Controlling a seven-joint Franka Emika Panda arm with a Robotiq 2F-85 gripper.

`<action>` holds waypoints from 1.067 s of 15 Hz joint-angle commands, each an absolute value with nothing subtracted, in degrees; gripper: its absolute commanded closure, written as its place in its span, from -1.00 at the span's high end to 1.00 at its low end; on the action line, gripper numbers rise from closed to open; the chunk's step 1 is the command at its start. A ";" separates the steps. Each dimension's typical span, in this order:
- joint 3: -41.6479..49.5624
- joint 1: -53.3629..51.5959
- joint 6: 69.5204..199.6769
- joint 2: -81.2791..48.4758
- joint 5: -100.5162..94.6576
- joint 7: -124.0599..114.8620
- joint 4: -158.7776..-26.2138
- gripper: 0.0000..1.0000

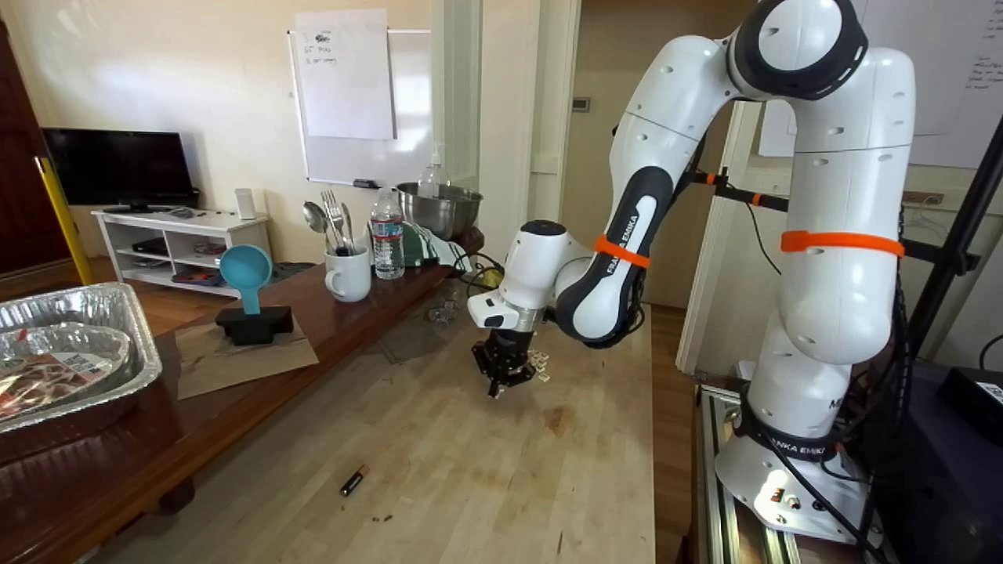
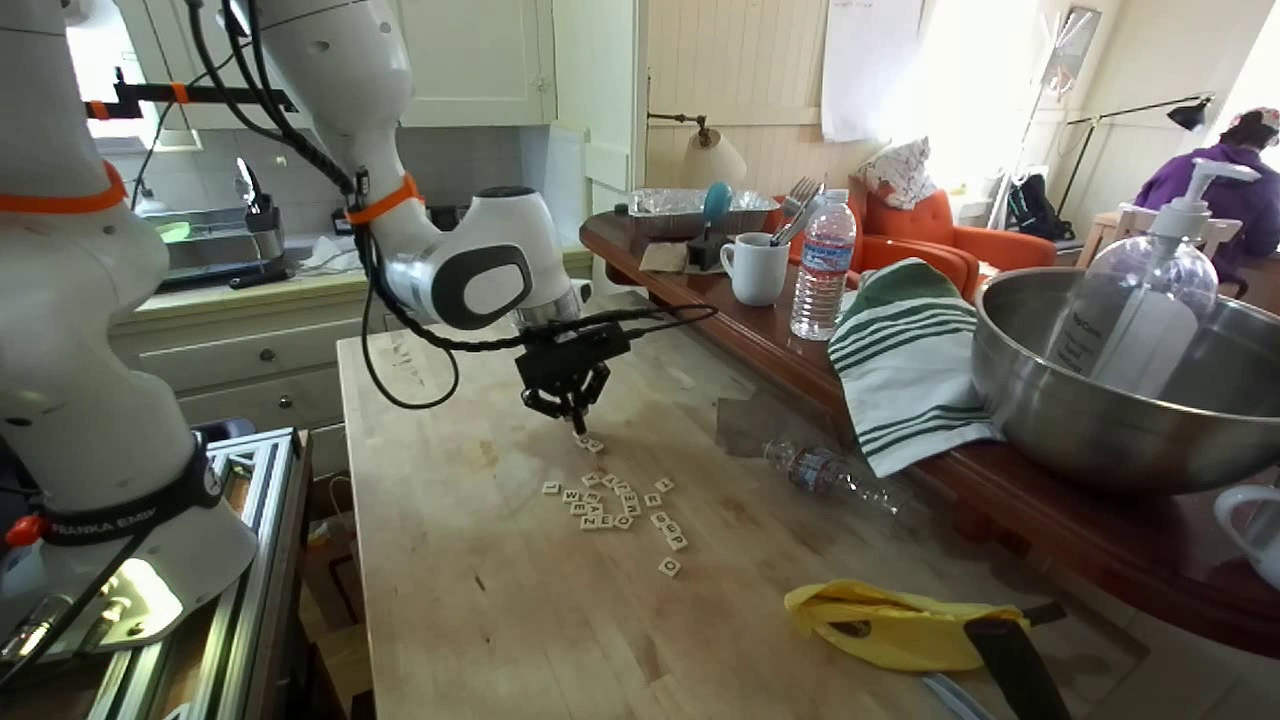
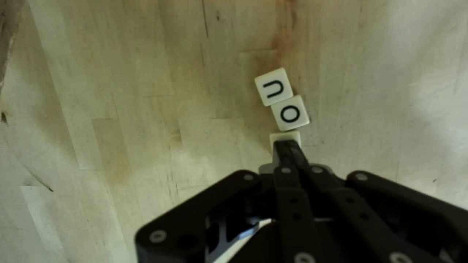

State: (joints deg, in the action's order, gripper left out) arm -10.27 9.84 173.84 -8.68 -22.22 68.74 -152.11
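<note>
Gripper (image 3: pixel 288 146) is pinched together w/ nothing seen in it, tip on or just over the half-hid tile (image 3: pixel 284 135) by the O tile (image 3: pixel 290 113) & U tile (image 3: pixel 274 87) on the table (image 3: pixel 109 91), so step's prob. a push & next needs a soft, small nudge.

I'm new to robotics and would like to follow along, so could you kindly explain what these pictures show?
The machine is a white robot arm. Two pictures are taken from outside it, at different places; the third is taken from its own wrist, looking down. On the wooden table lie small letter tiles and a battery. The fingers are shut, and nothing shows between them. In the wrist view they partly hide one tile, in a row with the O tile and the U tile; whether they touch it, I can't tell.
</note>
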 commanded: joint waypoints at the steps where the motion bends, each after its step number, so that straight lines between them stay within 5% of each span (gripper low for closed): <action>1: -6.03 6.11 170.94 -9.74 -24.69 71.01 -153.90 -1.00; 16: -3.35 3.65 170.91 -9.27 -30.46 71.55 -153.95 -1.00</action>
State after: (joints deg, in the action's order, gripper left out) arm -4.89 5.00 172.80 -7.98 -31.29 70.13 -152.26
